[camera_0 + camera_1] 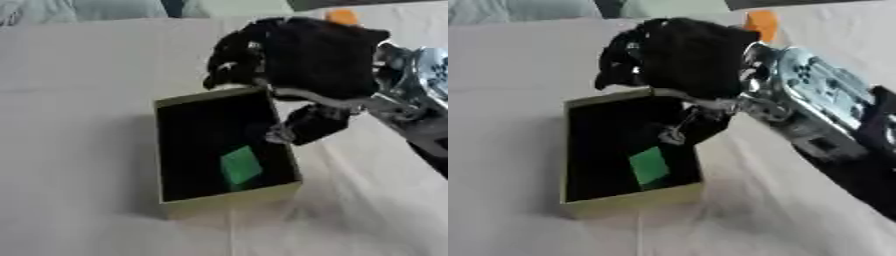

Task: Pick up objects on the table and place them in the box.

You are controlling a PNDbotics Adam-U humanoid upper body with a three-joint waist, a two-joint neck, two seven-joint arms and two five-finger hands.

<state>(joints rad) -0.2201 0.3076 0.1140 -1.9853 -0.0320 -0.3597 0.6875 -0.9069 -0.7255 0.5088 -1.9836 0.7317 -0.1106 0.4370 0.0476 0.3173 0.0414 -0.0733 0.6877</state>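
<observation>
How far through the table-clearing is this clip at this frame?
Partly done. A green block already lies inside the open box. The right hand hangs over the box's far edge with fingers curled; whether it holds anything cannot be seen. An orange object shows on the white table behind the hand, so at least that is left. The left hand is out of view.

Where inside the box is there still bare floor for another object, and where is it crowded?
Inside the box, the left half, between the left wall and the green block, is bare. The far right corner is crowded: the right hand hangs over that rim.
</observation>
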